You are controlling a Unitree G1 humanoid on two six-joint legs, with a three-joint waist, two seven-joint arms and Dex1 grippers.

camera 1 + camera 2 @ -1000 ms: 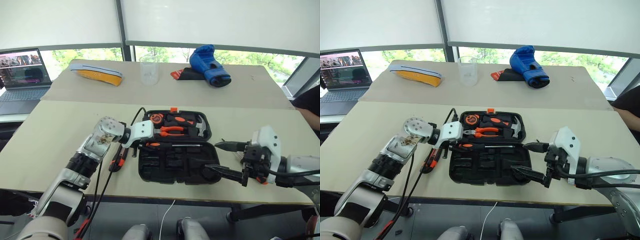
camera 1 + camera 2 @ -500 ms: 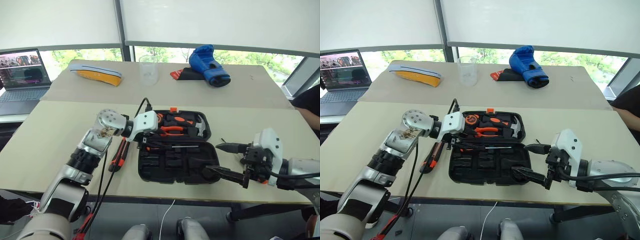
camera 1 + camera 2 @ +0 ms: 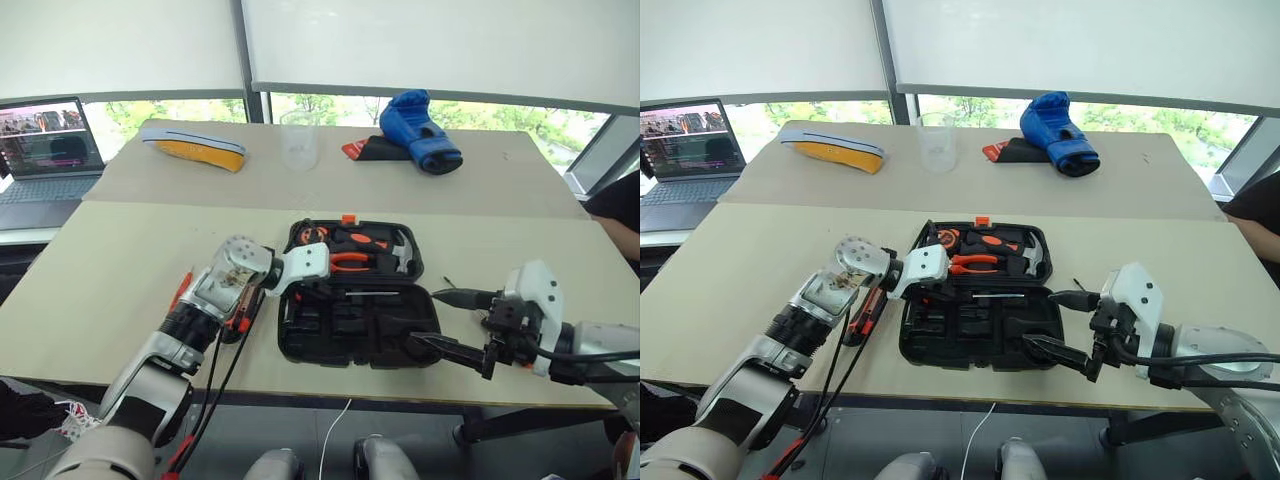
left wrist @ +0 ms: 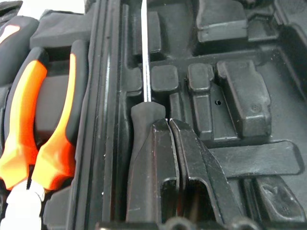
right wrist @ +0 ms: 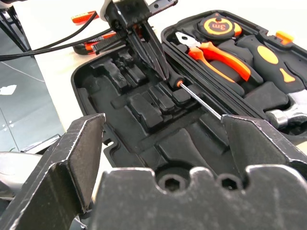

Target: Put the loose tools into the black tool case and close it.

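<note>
Black tool case (image 3: 358, 322) is seen lying open on the worktop (image 3: 120, 270), approx. centred in front of the robot. Pliers (image 3: 345, 260), hammer (image 3: 402, 255) and tape measure (image 3: 314, 236) are seated in the far half. A screwdriver (image 4: 145, 96) is laid in a recess along the hinge side of the near half. L tool (image 4: 169, 125) has been pressed shut a moment ago, fingertips resting against the screwdriver's black handle; a second ago it was part-open at the case's left edge, and it has been shifted right, over the recesses. This is judged as the screwdriver being seated, not gripped. R tool (image 3: 450, 320) is held wide apart, nothing in it, just beside the case's right edge. More orange-and-black tools (image 3: 238, 318) are left on the worktop left of the case, partly hidden by the L arm, so loading is judged unfinished and the lid not yet closed.
</note>
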